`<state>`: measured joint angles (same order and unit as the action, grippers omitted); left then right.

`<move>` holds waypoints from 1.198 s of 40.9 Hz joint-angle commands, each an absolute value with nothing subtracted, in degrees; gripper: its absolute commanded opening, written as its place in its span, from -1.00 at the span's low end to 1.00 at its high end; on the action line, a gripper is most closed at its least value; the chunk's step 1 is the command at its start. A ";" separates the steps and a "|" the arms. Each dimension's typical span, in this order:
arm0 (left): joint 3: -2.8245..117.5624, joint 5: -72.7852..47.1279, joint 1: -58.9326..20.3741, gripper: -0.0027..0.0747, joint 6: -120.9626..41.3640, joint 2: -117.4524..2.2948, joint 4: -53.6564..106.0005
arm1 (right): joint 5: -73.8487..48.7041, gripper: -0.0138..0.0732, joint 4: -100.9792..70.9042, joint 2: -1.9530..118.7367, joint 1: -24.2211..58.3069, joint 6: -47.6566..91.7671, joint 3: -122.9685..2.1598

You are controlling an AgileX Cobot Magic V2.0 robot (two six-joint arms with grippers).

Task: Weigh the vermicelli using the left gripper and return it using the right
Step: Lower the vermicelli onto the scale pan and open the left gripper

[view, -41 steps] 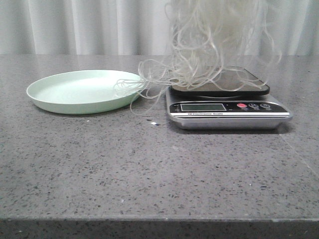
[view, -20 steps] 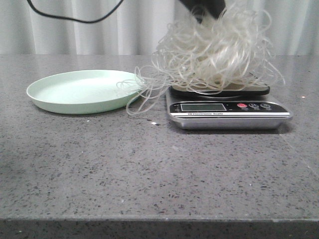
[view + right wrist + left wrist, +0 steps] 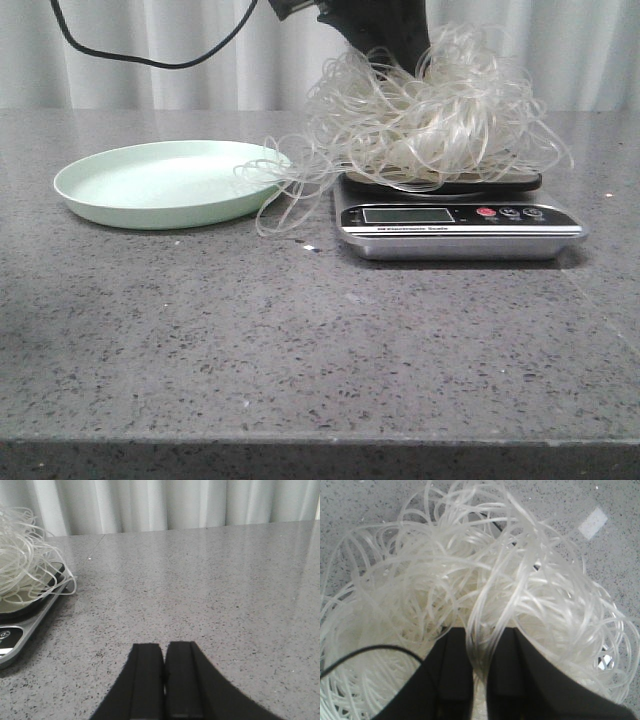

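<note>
The vermicelli [image 3: 430, 125], a loose tangle of whitish glassy strands, lies heaped on the platform of the silver kitchen scale [image 3: 460, 228]. Some strands trail left onto the rim of the pale green plate [image 3: 150, 185]. My left gripper [image 3: 398, 55] comes down from above into the top of the heap. In the left wrist view its black fingers [image 3: 452, 665] stand close together, shut on a bunch of vermicelli [image 3: 445, 570] strands. My right gripper [image 3: 164, 646] is shut on nothing, low over bare table to the right of the scale [image 3: 20, 627].
A black cable [image 3: 150, 55] hangs in front of the white curtain at the back. The grey speckled table [image 3: 300, 340] stretches to the front edge. The scale's display [image 3: 408, 215] and buttons face forward.
The vermicelli came down from a raised, stretched hang and settled into a heap on the scale. My left gripper dropped into the front view with it.
</note>
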<state>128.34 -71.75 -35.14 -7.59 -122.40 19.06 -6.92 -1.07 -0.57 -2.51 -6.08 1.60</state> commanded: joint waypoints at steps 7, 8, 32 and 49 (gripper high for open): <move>130.30 -72.33 -35.44 -0.11 -7.59 -118.91 20.06 | -2.47 -0.34 -0.67 -1.50 -2.53 -5.74 1.13; 130.30 -72.33 -35.44 -0.04 -7.59 -118.90 20.06 | -2.47 -0.34 -0.67 -1.50 -2.53 -5.74 1.13; 130.30 -72.33 -34.57 0.57 -7.59 -113.92 20.06 | -2.47 -0.34 -0.67 -1.50 -2.53 -5.74 1.13; 130.30 -72.33 -31.33 0.56 -7.59 -104.62 15.63 | -2.40 -0.34 -0.67 -1.50 -2.53 -5.74 1.13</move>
